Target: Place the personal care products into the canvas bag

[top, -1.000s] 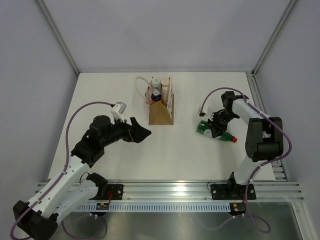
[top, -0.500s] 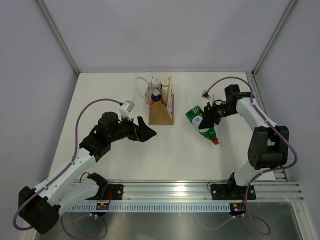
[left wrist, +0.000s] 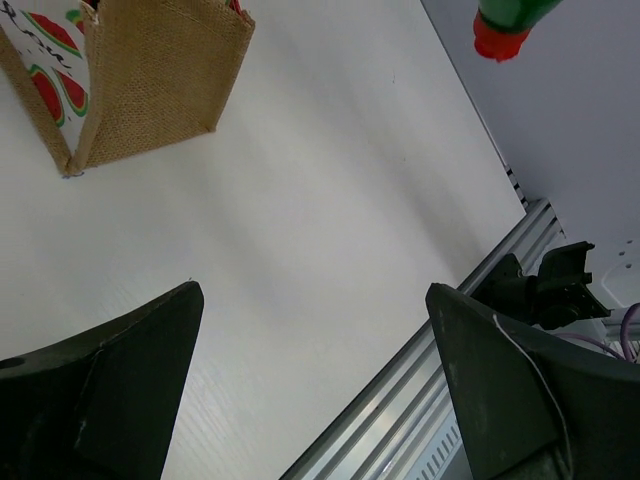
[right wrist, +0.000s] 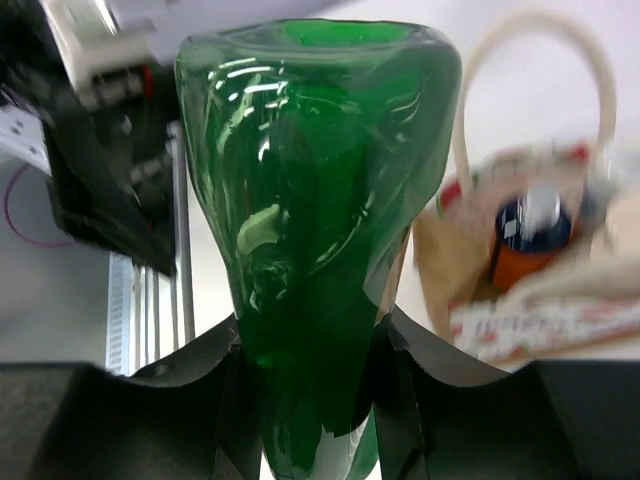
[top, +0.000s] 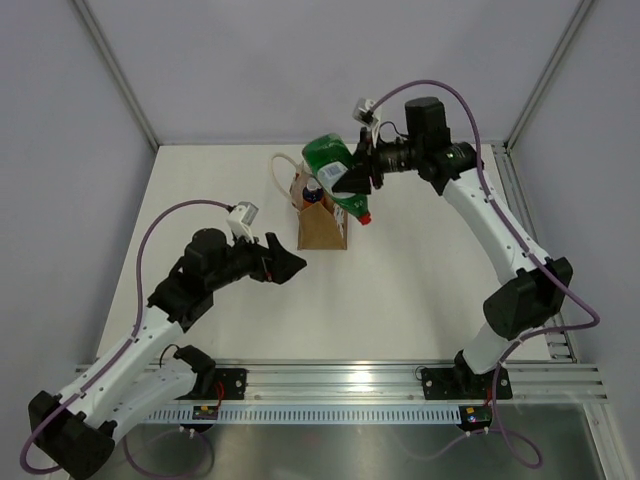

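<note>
From above, the right pincer (top: 352, 178) is clamped on a green bottle (top: 333, 162), the red cap pointing down. The canvas bag (top: 322, 230) stands to the left of this pincer. The left pincer (top: 287, 265) has its jaws wide apart and holds nothing; the bag is just beyond it.

In the left wrist view, the bag (left wrist: 150, 85) is far ahead of the left pincer (left wrist: 313, 290), to the left.

In the right wrist view, the right pincer (right wrist: 312, 365) grips the bottle (right wrist: 310, 190). The bag (right wrist: 440, 255), with a blue-and-orange bottle (right wrist: 525, 240) inside, is blurred and lies beyond, to the right.
</note>
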